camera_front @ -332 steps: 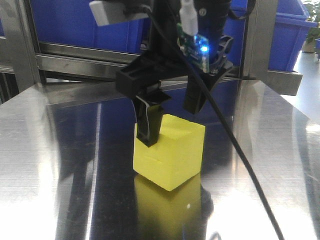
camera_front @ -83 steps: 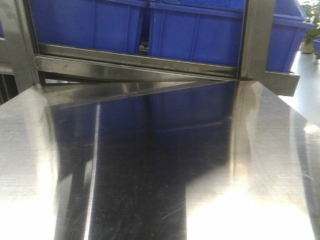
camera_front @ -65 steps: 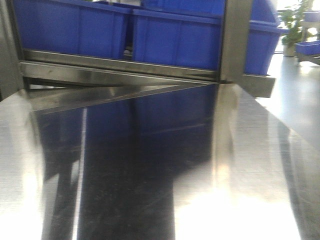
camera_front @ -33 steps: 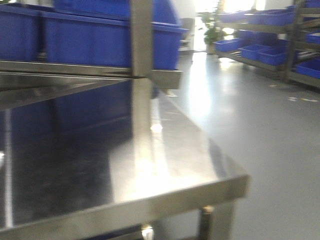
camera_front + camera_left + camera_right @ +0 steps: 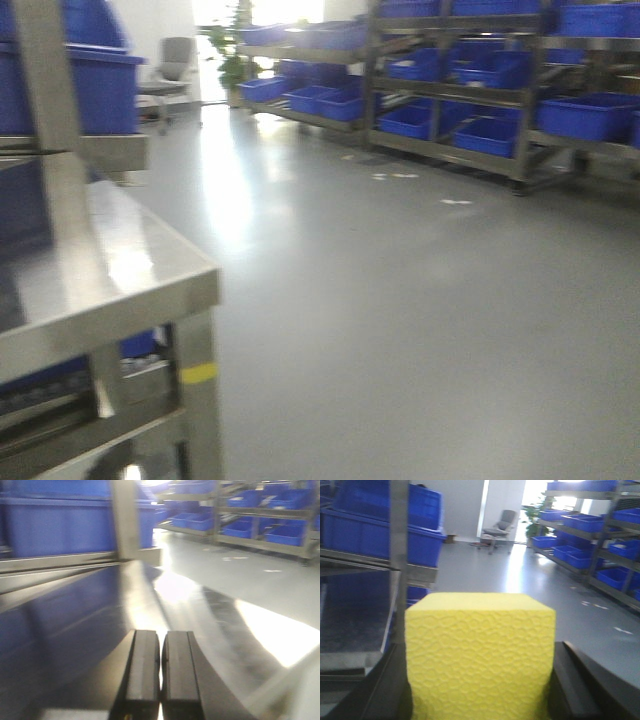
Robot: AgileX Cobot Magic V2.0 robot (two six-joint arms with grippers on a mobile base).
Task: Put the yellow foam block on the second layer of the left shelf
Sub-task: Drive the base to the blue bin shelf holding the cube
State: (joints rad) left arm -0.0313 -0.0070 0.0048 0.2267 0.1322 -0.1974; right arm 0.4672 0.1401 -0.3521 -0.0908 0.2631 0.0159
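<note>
Right wrist view first: the yellow foam block [image 5: 480, 655] fills the near middle, held up off any surface in the right gripper [image 5: 481, 700], whose dark fingers [image 5: 387, 690] clamp it from left and right. It sits square, a dimpled flat face toward the camera and the top face level. It reads as a cube, so no long axis can be picked out.

Over to the left gripper [image 5: 160, 672]: its two black pads are nearly shut, with a thin gap between them, hovering over the shiny steel table [image 5: 75, 630].

Containers now. A blue bin [image 5: 100, 90] sits at the far left behind the steel post [image 5: 50, 120], and more blue bins [image 5: 590, 115] line the racks [image 5: 530, 150] along the far right wall. Their walls hide whatever is inside.

Between them lies open grey floor [image 5: 400, 300], with an office chair [image 5: 172, 62] and a potted plant [image 5: 235, 50] at the far end.

On markings, a yellow tag [image 5: 200, 373] shows on the near table leg, too blurred to tell any writing.
</note>
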